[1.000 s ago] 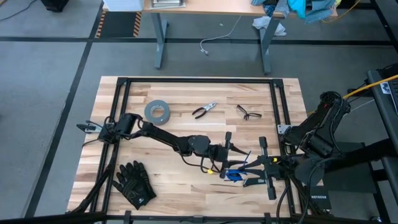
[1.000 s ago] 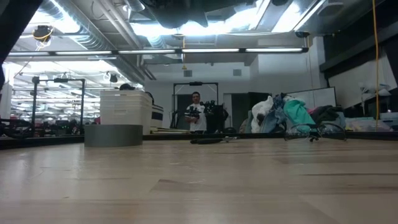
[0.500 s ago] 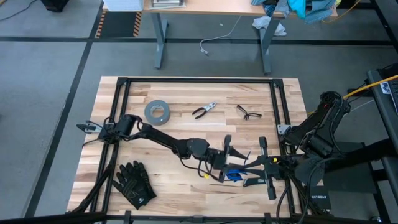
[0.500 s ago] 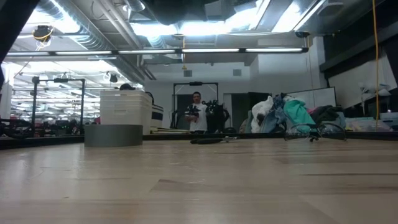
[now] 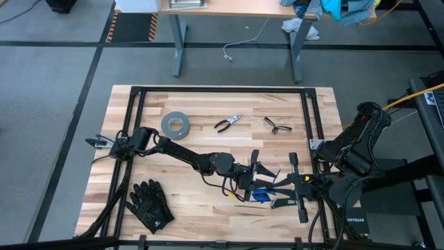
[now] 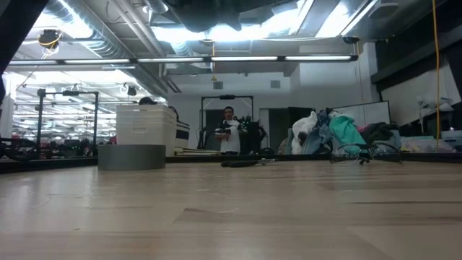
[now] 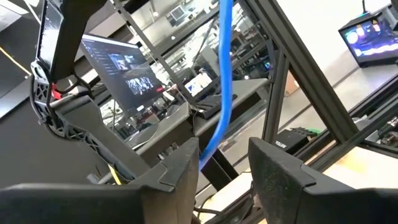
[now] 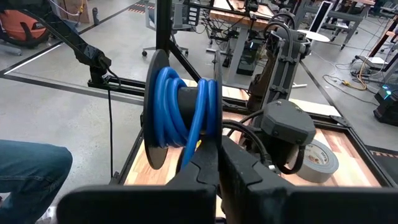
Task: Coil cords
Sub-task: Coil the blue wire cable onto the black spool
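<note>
1. Over the last second the left gripper (image 5: pixel 262 176) has crept a little further along the pale wooden slatted table (image 5: pixel 208 104) toward the right arm. The right gripper (image 5: pixel 277 195) has not shifted.
2. The thin blue-and-black cords (image 5: pixel 260 196) sit between the two grippers near the table's front edge. In the right wrist view the blue cords (image 8: pixel 180 112) are wound in a tight round bundle on a black reel.
3. The right gripper (image 8: pixel 219 163) has its fingers pressed together, gripping at the bundle's lower edge.
4. The left fingers (image 7: pixel 180 168) stand apart, with one loose blue strand (image 7: pixel 225 81) running through the gap.
5. I'd guess the left arm is feeding that strand in. Winding looks well along, with only the tail left.
6. Count:
   - one cord bundle
   - one grey duct-tape ring (image 5: pixel 175 124)
   - one pair of pliers (image 5: pixel 227 123)
   - one pair of glasses (image 5: pixel 277 126)
   - one black glove (image 5: pixel 149 205)
   - one white plug cable (image 5: pixel 239 45) on the floor
</note>
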### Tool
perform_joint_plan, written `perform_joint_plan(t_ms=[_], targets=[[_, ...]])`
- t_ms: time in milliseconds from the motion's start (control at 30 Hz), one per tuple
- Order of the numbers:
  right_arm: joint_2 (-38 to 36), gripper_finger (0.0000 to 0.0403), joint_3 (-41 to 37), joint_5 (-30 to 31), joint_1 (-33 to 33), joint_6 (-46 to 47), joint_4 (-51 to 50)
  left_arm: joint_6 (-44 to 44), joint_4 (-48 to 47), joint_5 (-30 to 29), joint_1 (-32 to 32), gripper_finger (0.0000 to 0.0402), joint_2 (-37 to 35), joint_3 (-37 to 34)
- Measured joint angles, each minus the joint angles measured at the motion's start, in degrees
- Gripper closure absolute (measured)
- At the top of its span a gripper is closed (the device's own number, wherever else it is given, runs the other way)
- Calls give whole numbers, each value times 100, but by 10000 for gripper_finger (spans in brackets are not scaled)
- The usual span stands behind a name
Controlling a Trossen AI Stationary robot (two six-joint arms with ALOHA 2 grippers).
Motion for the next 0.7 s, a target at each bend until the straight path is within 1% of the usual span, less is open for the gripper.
perform_joint_plan(t_ms=[333, 567, 700], targets=[[0, 400, 0, 29, -45, -8, 1, -137, 42, 124, -4, 286, 0, 57], [33, 400, 0, -294, -348, 5, 3, -127, -12, 135, 6, 286, 0, 140], [44, 400, -1, -374, -382, 7, 1, -158, -128, 129, 28, 286, 1, 142]])
